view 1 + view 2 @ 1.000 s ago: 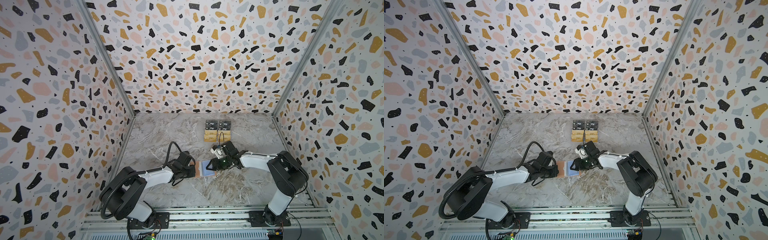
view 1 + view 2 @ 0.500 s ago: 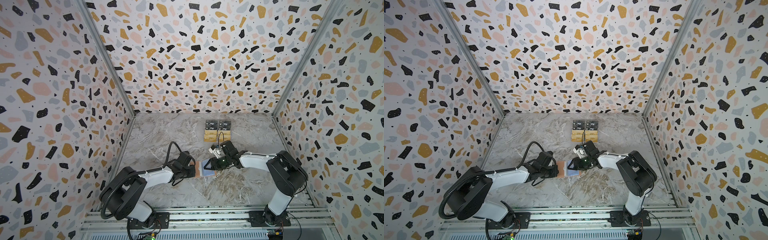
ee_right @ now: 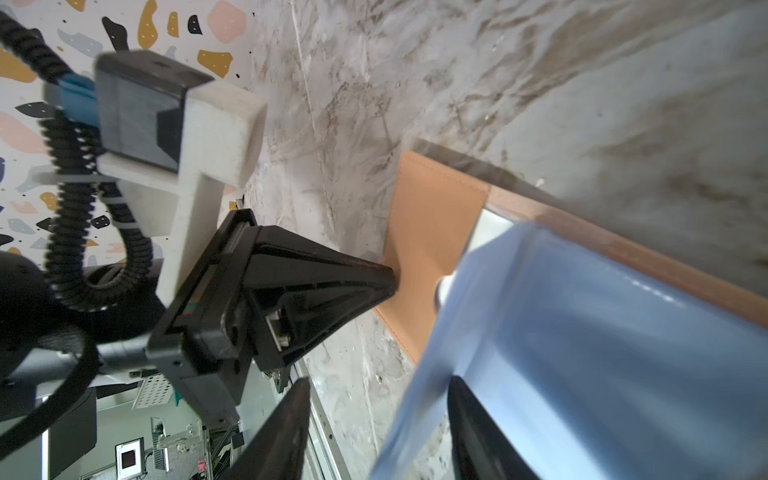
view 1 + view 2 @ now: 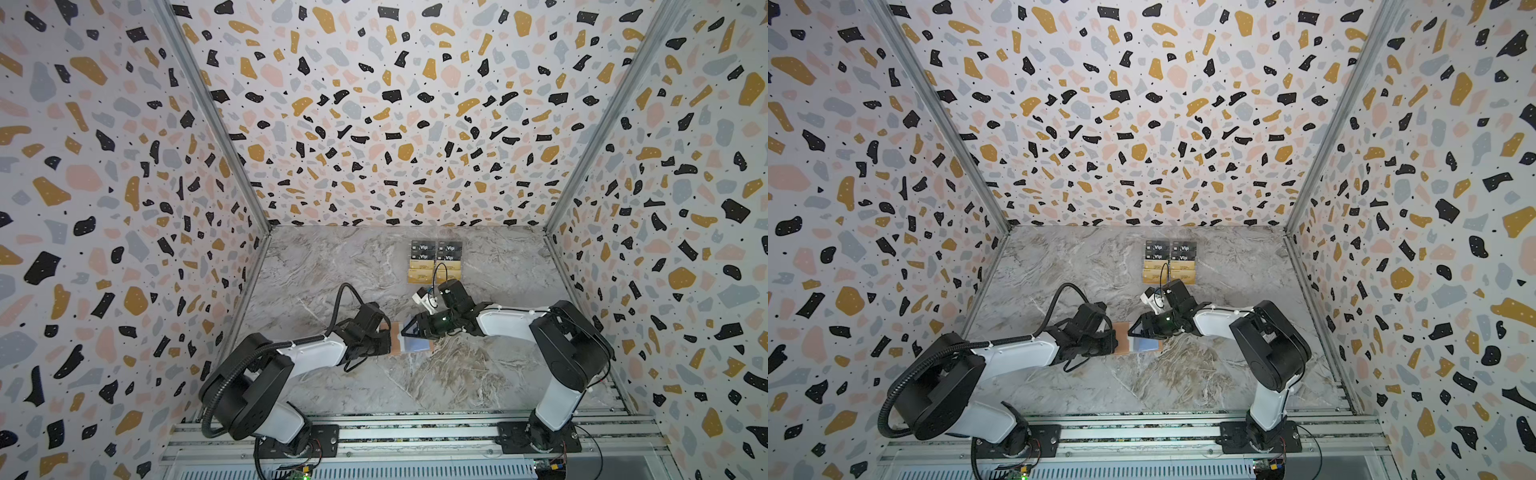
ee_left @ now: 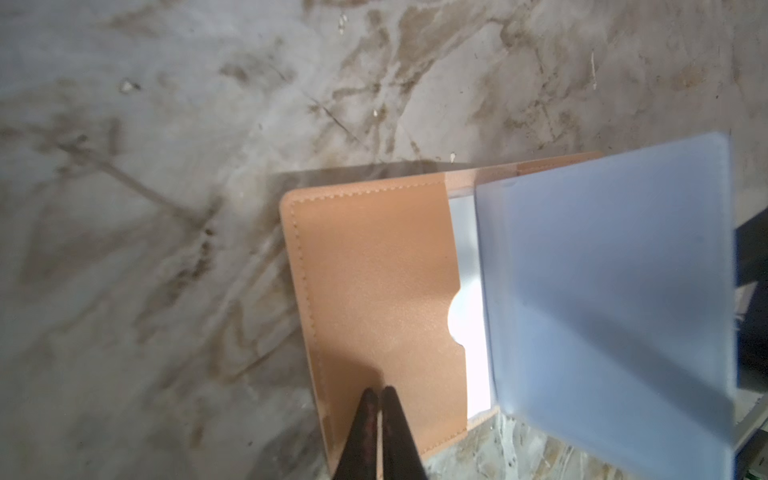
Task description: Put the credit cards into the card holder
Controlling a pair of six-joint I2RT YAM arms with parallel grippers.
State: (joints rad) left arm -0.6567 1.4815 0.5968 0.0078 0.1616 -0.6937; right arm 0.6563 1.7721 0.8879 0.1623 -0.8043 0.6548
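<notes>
Both top views show a booth with terrazzo-speckled walls (image 4: 374,124) around a grey marble-patterned tabletop (image 4: 332,270). Two black-and-white robot arms reach in from the near rail and meet near the middle of the table.

Between them the small tan leather-like card holder (image 4: 395,341) lies opened flat on the marble, also seen at (image 4: 1122,337). Its stitched tan inner pocket (image 5: 374,291) faces up, with a half-round notch cut in its edge and something white showing in the notch. A pale blue frosted plastic sleeve (image 5: 602,291) stands raised from the holder's fold, tilted up off the table.

Well apart from the holder, toward the back wall, the flat rectangular credit cards (image 4: 435,262) lie in two touching columns, also seen at (image 4: 1169,262): black ones with white "Vip" lettering farther back, gold ones nearer the arms.

The left gripper (image 5: 379,395) has its two black tips pressed together with nothing between them, and they bear down on the tan pocket near its edge. The right gripper (image 3: 379,380) stands roughly half open and clamps nothing; the raised blue sleeve runs between its fingers (image 3: 473,415), resting against one while a clear gap separates it from its mate
</notes>
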